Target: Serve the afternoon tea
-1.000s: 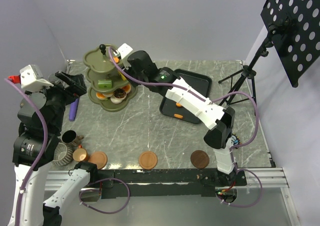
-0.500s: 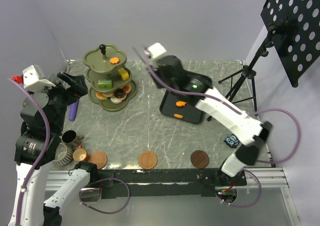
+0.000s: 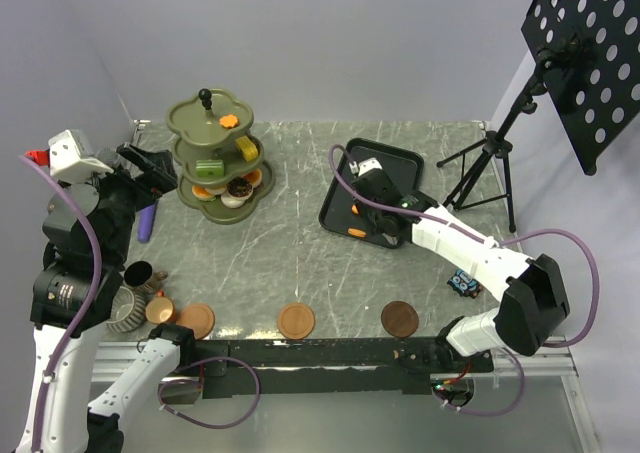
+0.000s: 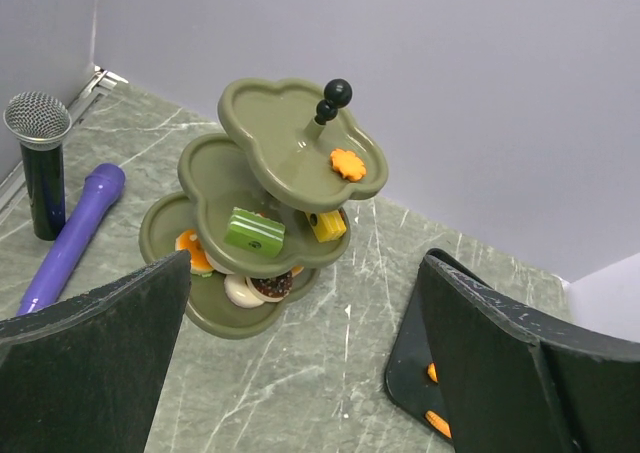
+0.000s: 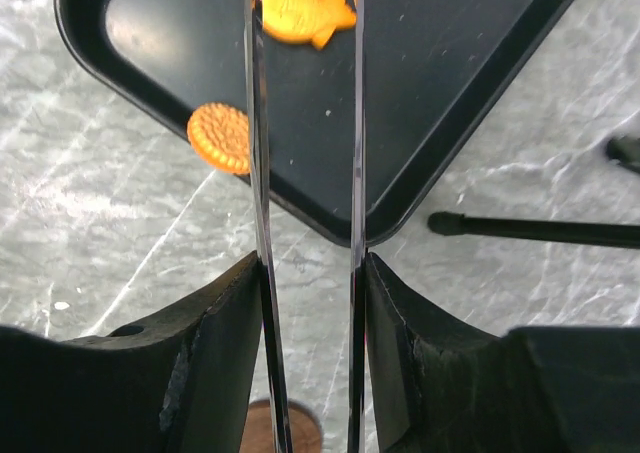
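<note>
Fingers (image 5: 225,323) of right gripper (image 5: 307,273): part open on metal tongs (image 5: 258,123). Pointed tong tips either side of fish-shaped orange pastry (image 5: 298,11), straight ahead on black tray (image 5: 430,93), lying sideways across the gap. Much nearer than left gripper (image 4: 305,273), spread wide by stand (image 4: 250,123). Counted two on tray, with round orange pastry (image 5: 220,137); on worktop (image 3: 300,263), three cups (image 3: 125,308), three saucers (image 3: 296,321).

stand (image 4: 270,123): olive-green | fish pastry (image 5: 300,10): orange | cup (image 3: 122,311): grey stripes | saucer (image 3: 400,319): brown | tray (image 5: 450,73): black | table (image 3: 290,243): grey, white-veined
</note>
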You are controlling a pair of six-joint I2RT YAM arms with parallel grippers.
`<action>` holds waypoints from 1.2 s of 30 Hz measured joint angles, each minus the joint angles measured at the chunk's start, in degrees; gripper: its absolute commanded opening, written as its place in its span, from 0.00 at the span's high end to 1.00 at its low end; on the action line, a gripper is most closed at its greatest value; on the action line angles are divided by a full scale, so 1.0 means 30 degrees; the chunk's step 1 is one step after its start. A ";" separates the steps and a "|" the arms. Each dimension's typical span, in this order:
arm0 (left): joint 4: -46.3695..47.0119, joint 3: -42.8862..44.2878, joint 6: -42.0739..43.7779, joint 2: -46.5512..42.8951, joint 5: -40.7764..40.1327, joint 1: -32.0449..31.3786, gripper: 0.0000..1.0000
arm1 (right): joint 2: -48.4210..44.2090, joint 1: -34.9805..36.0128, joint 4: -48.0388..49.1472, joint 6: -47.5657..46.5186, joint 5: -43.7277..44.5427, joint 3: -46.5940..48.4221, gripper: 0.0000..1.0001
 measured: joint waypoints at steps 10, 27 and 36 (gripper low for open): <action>-0.0007 0.0000 -0.0007 0.0000 0.0073 0.0000 0.00 | 0.0262 -0.0459 0.0590 0.0423 -0.0444 -0.1129 0.49; -0.0007 0.0000 -0.0015 0.0000 0.0066 0.0000 0.00 | 0.2980 -0.1902 0.1770 0.0335 -0.0903 -0.1056 0.48; 0.0000 0.0000 -0.0015 0.0000 0.0058 0.0000 0.00 | 0.3942 -0.2062 0.1931 -0.0066 -0.0918 -0.0299 0.61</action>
